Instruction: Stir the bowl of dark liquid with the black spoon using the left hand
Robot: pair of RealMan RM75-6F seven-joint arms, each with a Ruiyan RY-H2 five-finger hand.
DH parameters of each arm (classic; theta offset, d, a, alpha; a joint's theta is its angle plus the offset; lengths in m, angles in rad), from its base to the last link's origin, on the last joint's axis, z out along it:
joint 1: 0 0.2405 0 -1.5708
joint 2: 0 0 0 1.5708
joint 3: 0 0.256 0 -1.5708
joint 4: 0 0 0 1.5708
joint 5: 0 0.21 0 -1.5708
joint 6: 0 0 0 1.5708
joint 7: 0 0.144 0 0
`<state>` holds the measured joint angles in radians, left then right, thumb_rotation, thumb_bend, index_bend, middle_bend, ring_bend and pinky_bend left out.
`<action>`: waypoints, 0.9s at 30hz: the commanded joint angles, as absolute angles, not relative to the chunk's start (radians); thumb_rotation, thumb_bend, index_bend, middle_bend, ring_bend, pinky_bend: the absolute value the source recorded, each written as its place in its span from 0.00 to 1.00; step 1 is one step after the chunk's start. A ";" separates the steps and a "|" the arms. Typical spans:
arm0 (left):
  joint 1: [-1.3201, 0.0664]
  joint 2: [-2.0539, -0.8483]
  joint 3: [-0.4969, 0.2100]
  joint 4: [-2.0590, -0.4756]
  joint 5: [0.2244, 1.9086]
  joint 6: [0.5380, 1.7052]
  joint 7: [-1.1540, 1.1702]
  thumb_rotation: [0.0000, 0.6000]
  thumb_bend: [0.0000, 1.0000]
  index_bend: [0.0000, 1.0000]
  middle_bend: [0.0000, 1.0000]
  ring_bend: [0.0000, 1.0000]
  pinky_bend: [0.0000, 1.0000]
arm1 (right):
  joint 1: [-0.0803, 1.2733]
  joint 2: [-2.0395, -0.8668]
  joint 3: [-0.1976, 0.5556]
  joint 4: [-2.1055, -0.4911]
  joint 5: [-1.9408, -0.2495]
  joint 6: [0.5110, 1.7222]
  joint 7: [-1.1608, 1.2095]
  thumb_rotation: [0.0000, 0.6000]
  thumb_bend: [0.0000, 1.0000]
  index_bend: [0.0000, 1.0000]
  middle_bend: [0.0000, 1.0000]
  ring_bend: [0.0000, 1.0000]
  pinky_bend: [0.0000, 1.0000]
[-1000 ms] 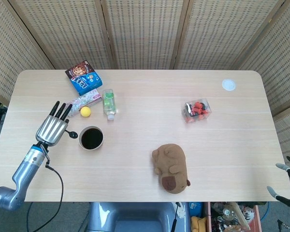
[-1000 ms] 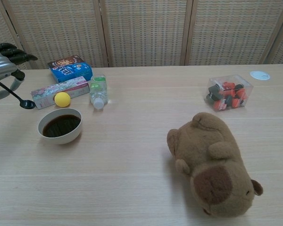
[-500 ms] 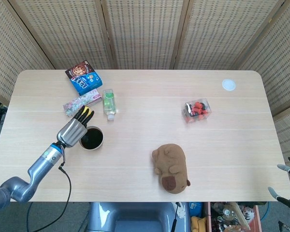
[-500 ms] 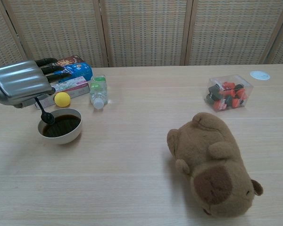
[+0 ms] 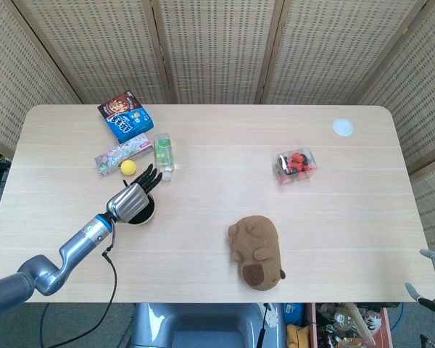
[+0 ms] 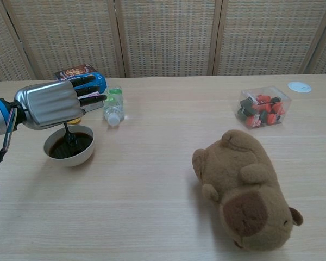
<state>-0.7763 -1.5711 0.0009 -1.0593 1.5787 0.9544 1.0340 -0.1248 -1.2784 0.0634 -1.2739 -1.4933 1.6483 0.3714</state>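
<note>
Black spoon (image 6: 68, 134) hangs from the left hand (image 6: 50, 104), pinched beneath the palm, its tip dipped in the dark liquid of the bowl (image 6: 85, 153) directly below. Beyond the fingertips lie a bottle (image 6: 113, 105), yellow ball (image 5: 128, 167) and boxes (image 5: 125, 115). Open bench (image 6: 152, 179) stretches rightward toward the plush toy (image 6: 244, 187). The right hand (image 5: 433, 279) hangs off the bench's edge, fingers apart.

The left hand (image 6: 50, 104) moves from the left of the bowl (image 6: 68, 145) to directly over it, and the black spoon (image 6: 69, 137) it holds now dips into the dark liquid (image 6: 70, 145).
</note>
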 commanded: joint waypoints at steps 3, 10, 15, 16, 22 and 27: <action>-0.784 -1.589 0.013 -1.047 1.591 0.943 1.062 1.00 0.44 0.62 0.02 0.00 0.00 | -0.128 -1.282 0.064 -1.267 -1.489 1.646 0.377 1.00 0.30 0.33 0.21 0.09 0.21; -0.782 -1.618 0.023 -1.031 1.592 0.934 1.097 1.00 0.44 0.62 0.02 0.00 0.00 | -0.130 -1.283 0.066 -1.259 -1.488 1.646 0.384 1.00 0.30 0.33 0.21 0.09 0.21; -0.779 -1.625 0.030 -1.029 1.597 0.935 1.101 1.00 0.44 0.62 0.02 0.00 0.00 | -0.130 -1.284 0.066 -1.257 -1.487 1.644 0.386 1.00 0.30 0.33 0.21 0.09 0.21; -0.779 -1.627 0.030 -1.027 1.598 0.936 1.102 1.00 0.44 0.62 0.02 0.00 0.00 | -0.130 -1.285 0.066 -1.257 -1.487 1.643 0.386 1.00 0.30 0.33 0.21 0.09 0.21; -0.789 -1.649 0.012 -1.004 1.585 0.931 1.111 1.00 0.44 0.62 0.02 0.00 0.00 | -0.133 -1.286 0.067 -1.252 -1.483 1.641 0.388 1.00 0.30 0.33 0.21 0.09 0.21; -0.796 -1.666 0.000 -0.984 1.571 0.919 1.121 1.00 0.44 0.62 0.02 0.00 0.00 | -0.135 -1.289 0.067 -1.247 -1.479 1.636 0.391 1.00 0.30 0.33 0.21 0.09 0.21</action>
